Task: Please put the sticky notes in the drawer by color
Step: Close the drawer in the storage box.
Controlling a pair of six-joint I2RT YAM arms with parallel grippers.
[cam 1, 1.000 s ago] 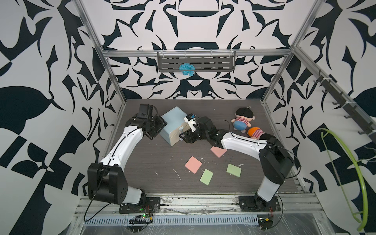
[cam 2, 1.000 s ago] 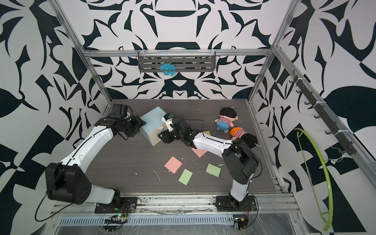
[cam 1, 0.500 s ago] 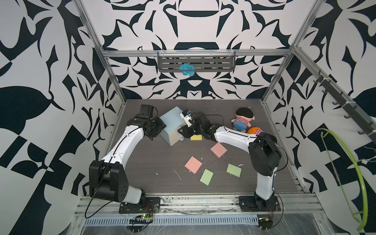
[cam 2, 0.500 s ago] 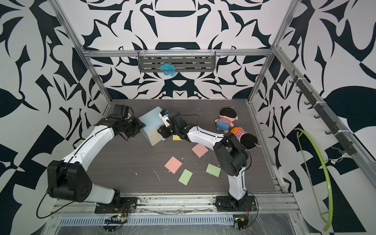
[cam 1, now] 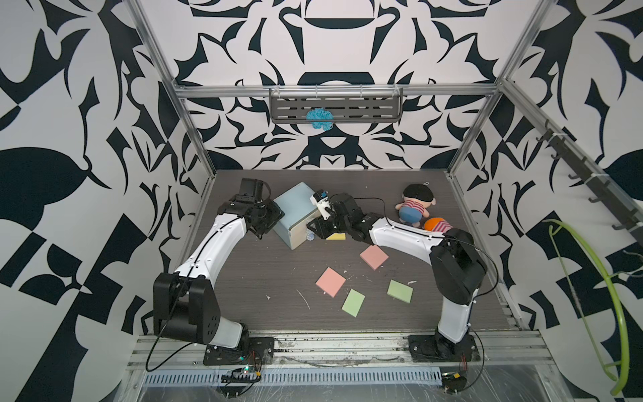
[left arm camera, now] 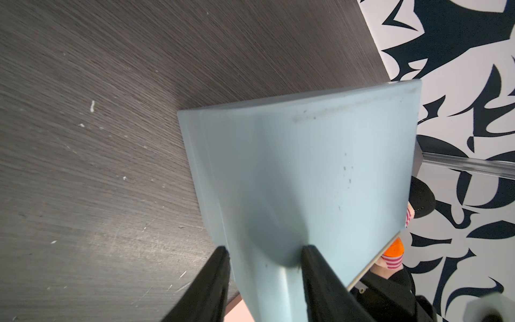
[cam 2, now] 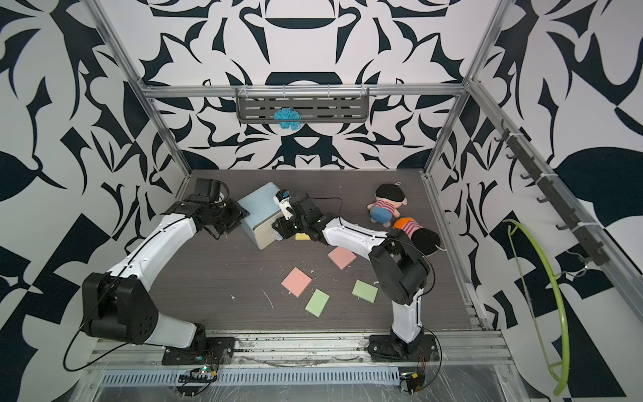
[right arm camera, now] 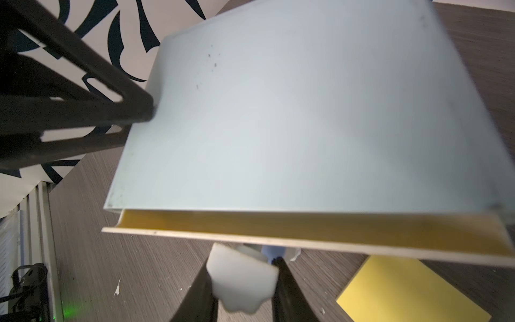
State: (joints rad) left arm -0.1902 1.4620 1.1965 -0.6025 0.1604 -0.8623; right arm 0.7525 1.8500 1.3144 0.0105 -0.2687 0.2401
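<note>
One pale blue drawer chest [cam 1: 295, 205] stands skewed near the desk's [cam 1: 264, 271] back edge, left of the middle. At its left, the left claw [left arm camera: 264, 248] rests against its body, fingers apart. The top drawer [right arm camera: 278, 239] sits slightly out, yellow showing inside; whether that is a pad I cannot tell. The right claw [right arm camera: 242, 267] pinches the drawer's pale knob [right arm camera: 242, 281]. A yellow pad [cam 1: 336, 236] lies just beside the chest's front, partly under the right arm. Toward the front edge lie two pink pads [cam 1: 330, 282] [cam 1: 374, 257] and two green pads [cam 1: 353, 302] [cam 1: 400, 291], none touching. Two plush dolls [cam 1: 415, 205] lie by the right edge.
</note>
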